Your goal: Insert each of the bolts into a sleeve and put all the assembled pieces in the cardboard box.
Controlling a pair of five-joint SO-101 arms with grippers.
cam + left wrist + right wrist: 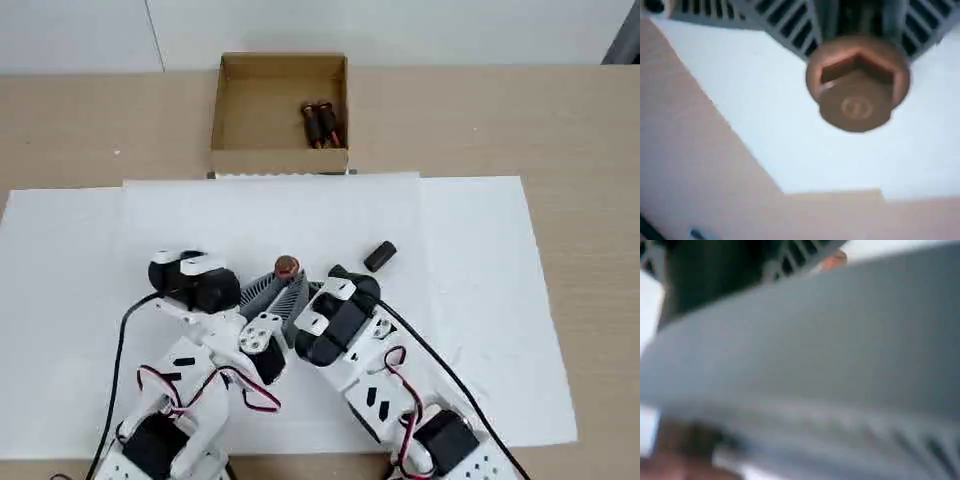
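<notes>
A brown bolt with a hex flange head stands out from the tip of my left gripper, whose grey ribbed fingers are shut on its shank. My right gripper sits right against the left one, just beside the bolt. A sliver of the bolt shows past a grey ribbed part in the right wrist view. One black sleeve lies loose on the white paper to the right of both grippers. The cardboard box at the back holds two assembled pieces.
A white paper sheet covers the wooden table under both arms. The box stands just beyond the paper's far edge. Cables trail from both arm bases at the front edge.
</notes>
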